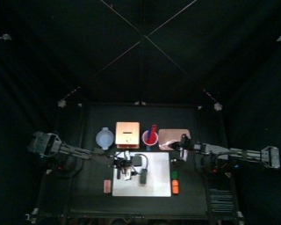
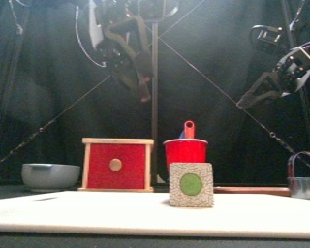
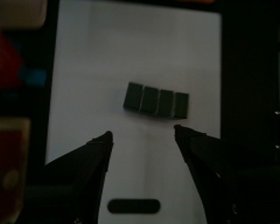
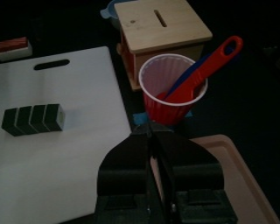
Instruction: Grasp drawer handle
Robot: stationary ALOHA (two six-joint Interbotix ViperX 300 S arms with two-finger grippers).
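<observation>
Left gripper (image 3: 143,149) hangs over the white cutting board (image 3: 130,52) w/ its jaws spread wide, nothing between them. Just ahead of the tips lies a small dark green block w/ ribbed segments (image 3: 156,100), flat on the board. Right gripper (image 4: 163,144) has its jaws pinched together, empty, hovering near the red plastic cup (image 4: 168,87) that has a red and blue utensil (image 4: 213,63) leaning in it.

The drawer thing: a little wooden box (image 2: 117,165) w/ a red front and a small oval knob (image 2: 115,165) in the middle, sitting behind the board on the left in the front view. Neither gripper is anywhere close to that knob. Grey bowl (image 2: 50,175) sits left of the box. The block's speckled end w/ a green oval (image 2: 190,184) shows on the board in front of the cup. Metal mug (image 2: 304,180) is far right.
</observation>
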